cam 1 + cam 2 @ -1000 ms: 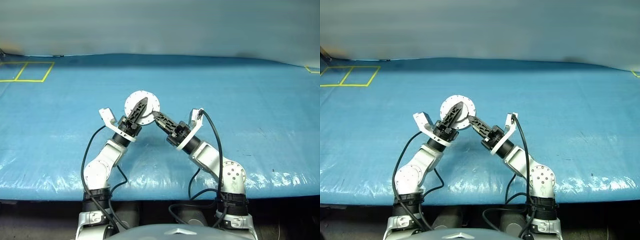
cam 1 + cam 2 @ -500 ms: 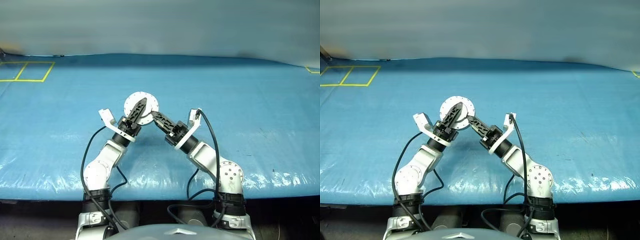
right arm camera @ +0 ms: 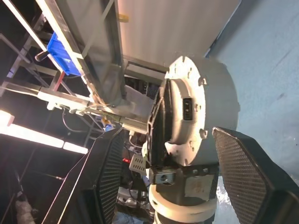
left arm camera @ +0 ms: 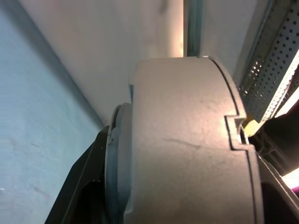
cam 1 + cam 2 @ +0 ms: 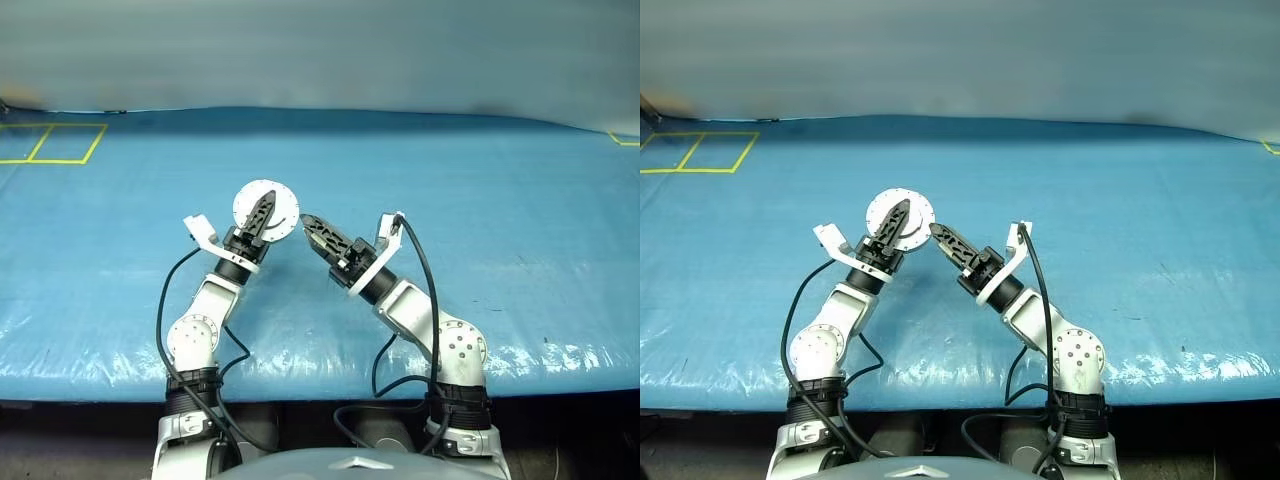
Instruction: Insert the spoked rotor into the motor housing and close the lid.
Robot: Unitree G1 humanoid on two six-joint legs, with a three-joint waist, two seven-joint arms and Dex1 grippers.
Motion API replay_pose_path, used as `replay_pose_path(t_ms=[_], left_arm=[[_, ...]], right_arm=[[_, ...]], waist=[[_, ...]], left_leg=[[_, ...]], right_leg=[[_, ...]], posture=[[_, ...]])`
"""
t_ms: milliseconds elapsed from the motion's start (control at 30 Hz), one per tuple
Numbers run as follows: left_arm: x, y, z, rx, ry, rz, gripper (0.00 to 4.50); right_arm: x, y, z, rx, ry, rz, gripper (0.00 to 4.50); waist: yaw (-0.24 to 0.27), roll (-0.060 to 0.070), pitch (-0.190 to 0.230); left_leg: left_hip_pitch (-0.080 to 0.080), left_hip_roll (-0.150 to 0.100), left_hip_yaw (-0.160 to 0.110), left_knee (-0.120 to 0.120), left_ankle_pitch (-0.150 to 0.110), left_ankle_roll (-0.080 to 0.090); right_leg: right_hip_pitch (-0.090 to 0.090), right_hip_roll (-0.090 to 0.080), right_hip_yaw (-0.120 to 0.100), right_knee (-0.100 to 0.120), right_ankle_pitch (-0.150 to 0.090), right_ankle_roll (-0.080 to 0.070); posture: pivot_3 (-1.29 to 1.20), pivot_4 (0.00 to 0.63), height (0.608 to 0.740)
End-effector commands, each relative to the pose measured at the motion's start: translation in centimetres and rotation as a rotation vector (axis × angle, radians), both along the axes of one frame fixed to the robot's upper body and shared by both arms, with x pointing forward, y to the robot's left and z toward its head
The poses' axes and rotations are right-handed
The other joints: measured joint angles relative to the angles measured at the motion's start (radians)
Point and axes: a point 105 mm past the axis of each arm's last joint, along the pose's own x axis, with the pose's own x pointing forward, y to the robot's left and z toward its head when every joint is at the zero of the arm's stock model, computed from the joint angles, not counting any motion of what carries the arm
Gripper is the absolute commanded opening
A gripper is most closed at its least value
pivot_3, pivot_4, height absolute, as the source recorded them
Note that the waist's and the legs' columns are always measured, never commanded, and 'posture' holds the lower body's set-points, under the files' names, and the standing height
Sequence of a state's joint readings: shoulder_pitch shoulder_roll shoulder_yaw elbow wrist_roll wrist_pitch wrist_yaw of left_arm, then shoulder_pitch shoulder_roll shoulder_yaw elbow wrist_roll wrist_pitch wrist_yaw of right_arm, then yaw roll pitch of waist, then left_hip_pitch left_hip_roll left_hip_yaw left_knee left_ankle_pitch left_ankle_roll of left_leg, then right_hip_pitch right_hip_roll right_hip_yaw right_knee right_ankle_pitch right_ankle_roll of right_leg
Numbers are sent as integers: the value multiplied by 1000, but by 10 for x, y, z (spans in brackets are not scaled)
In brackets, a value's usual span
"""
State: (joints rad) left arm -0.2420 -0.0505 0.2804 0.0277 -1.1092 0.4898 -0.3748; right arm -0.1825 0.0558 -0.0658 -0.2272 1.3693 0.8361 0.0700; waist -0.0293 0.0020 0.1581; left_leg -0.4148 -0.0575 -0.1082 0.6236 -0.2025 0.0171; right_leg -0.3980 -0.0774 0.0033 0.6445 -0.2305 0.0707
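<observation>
The motor housing (image 5: pixel 281 200) is a round silver puck with small holes around its rim, held up above the blue table. My left gripper (image 5: pixel 264 207) is shut on it, one black finger lying across its flat face. The left wrist view has the housing's grey side wall (image 4: pixel 187 140) close up between the fingers. My right gripper (image 5: pixel 307 222) stands open just to the right of the housing, apart from it; its fingers (image 3: pixel 105 177) spread wide in the right wrist view, with the housing (image 3: pixel 205 102) beyond them. The spoked rotor is out of view. I cannot tell the lid from the housing body.
A blue tarp covers the table (image 5: pixel 480 200). Yellow tape squares (image 5: pixel 50 143) lie at the far left corner and a yellow mark (image 5: pixel 625 139) at the far right. The table's front edge (image 5: pixel 560 375) runs close to me.
My right gripper has opened and come off the housing's edge. My left gripper has carried the housing to the left, away from the right gripper.
</observation>
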Motion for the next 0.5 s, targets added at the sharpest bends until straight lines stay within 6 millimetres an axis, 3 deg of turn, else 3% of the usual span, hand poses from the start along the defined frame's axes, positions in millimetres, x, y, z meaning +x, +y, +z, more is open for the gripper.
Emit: replay_pose_path(t_ms=[33, 133, 233, 500], left_arm=[[14, 35, 23, 44, -70, 165, 2480], [27, 58, 9, 140, 6, 286, 2480], [31, 62, -4, 176, 66, 315, 2480], [32, 49, -26, 189, 146, 274, 2480]], right_arm=[[-2, -5, 4, -171, -119, -46, 3161], [-4, -10, -5, -236, -137, -74, 3161], [-5, -11, -10, -279, -138, -89, 3161], [-8, -7, -19, -331, -141, -85, 3161]], waist=[[2, -1, 0], [2, -2, 1], [5, -2, 1], [10, -6, 3]], left_leg=[[0, 0, 0, 0, 0, 0], [0, -1, 0, 1, 0, 0], [0, -1, 0, 1, 0, 0], [-1, -1, -1, 2, 0, 0]], right_leg=[[0, 0, 0, 0, 0, 0], [0, 0, 0, 0, 1, 1], [0, 0, 0, 0, 1, 1], [0, -1, 0, 0, 1, 2]], posture=[[0, 150, 740], [0, 150, 740], [0, 150, 740], [0, 150, 740]])
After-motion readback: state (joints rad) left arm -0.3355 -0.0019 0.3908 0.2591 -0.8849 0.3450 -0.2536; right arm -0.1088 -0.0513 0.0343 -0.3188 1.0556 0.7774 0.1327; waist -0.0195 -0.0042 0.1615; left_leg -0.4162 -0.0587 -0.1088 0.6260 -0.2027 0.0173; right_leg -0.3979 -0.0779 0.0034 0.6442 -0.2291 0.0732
